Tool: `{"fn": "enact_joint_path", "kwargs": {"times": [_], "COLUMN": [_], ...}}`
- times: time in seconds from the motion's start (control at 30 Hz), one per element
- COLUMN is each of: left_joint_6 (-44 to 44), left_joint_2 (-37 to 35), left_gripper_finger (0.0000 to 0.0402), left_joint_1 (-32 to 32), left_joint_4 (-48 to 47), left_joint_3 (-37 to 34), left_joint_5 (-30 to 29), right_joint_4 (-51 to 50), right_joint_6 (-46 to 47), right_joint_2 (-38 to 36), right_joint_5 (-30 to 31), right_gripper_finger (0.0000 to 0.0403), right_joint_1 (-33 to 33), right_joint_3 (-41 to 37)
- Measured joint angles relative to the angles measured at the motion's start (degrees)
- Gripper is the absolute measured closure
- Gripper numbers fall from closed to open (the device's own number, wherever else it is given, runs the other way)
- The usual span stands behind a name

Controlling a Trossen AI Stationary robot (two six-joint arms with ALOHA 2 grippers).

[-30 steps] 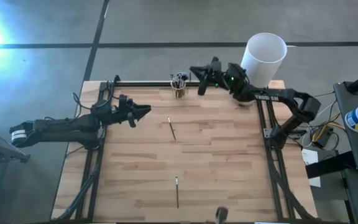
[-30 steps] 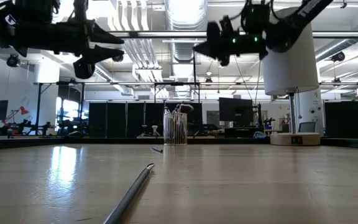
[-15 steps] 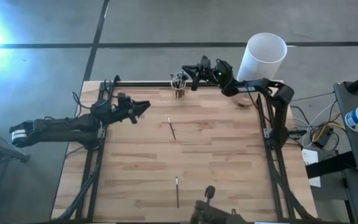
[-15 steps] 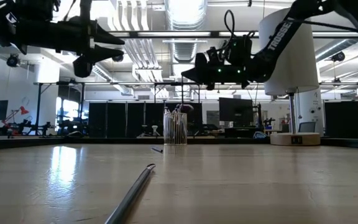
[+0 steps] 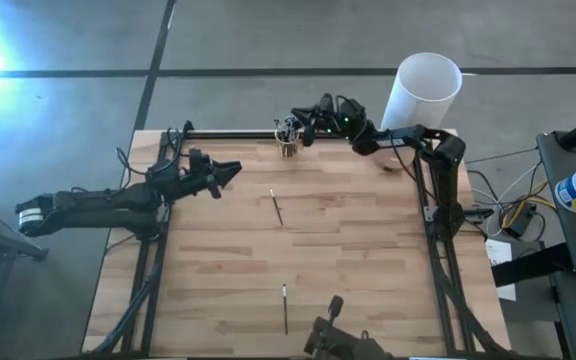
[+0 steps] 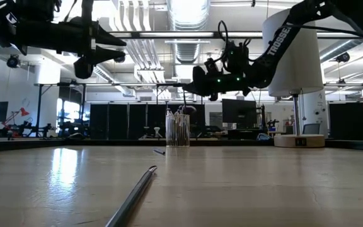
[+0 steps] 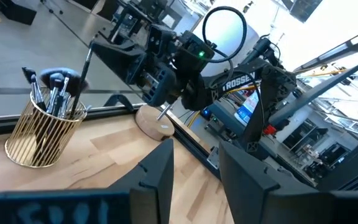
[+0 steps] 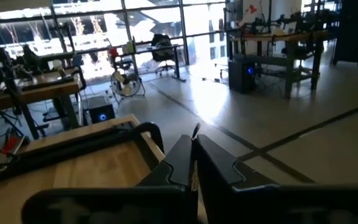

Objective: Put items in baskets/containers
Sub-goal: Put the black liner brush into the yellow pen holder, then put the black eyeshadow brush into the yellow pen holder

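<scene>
A small golden ribbed cup (image 5: 287, 137) (image 6: 178, 130) (image 7: 41, 134) stands near the table's far edge with several dark brushes upright in it, one with a fluffy head. My right gripper (image 5: 302, 124) (image 6: 193, 81) (image 8: 194, 149) hovers just right of and above the cup, shut on a thin dark brush (image 7: 86, 68). Two more brushes lie flat on the wood, one mid-table (image 5: 277, 207) and one near the front edge (image 5: 285, 307) (image 6: 134, 195). My left gripper (image 5: 230, 172) (image 7: 194, 171) hangs open over the table's left part, away from all of them. My right gripper pinches the thin brush between its two fingers, near the brush's upper end (image 7: 90, 51). That end pokes out past the fingertips (image 8: 195, 129). The fingers come roughly level from the table's right and lie across the brush. It hangs nearly upright, clear of the table, its lower end (image 7: 81, 90) among the heads of the brushes in the cup.
A tall white cylinder (image 5: 426, 92) on a round wooden base (image 6: 299, 140) stands at the far right corner, behind my right arm. Black frame rails (image 5: 158, 250) run along the table's left, right and far edges. A dark object (image 5: 333, 338) sits at the near edge.
My right gripper, still shut on the brush, has moved toward the table's left and down, from beside the white cylinder to just above the cup. My left arm has kept still, and the two brushes on the table have not moved.
</scene>
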Motion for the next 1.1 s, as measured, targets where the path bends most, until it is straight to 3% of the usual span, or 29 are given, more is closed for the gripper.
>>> {"fn": "enact_joint_path", "kwargs": {"times": [0.27,0.43,0.57,0.77,1.0,1.1], "left_joint_6": [-0.22,-0.24,-0.24,-0.61,-0.25,2.34], "left_joint_2": [0.02,0.02,0.02,0.14,0.75,1.50], "left_gripper_finger": [0.0283,0.0283,0.0283,0.0283,0.0289,0.0311], "left_joint_1": [0.00,0.00,0.00,0.00,-0.86,-1.95], "left_joint_4": [-0.10,-0.07,-0.07,-0.65,-1.80,-7.57], "left_joint_3": [-0.02,-0.02,-0.02,-0.02,0.81,3.15], "left_joint_5": [0.04,0.08,0.24,0.74,4.87,5.34], "right_joint_4": [-3.06,-13.19,-26.43,-41.15,-36.84,-35.31], "right_joint_6": [0.56,0.23,-0.62,-2.42,2.73,4.90], "right_joint_2": [-0.49,-5.23,-11.08,-20.89,-30.06,-34.14], "right_joint_5": [0.20,1.65,2.47,7.91,9.18,10.04], "right_gripper_finger": [0.0321,0.0293,0.0308,0.0372,0.0394,0.0394], "right_joint_1": [0.85,1.87,3.55,11.43,21.40,24.17], "right_joint_3": [-0.03,-0.03,-0.03,-2.10,-12.78,-17.89]}}
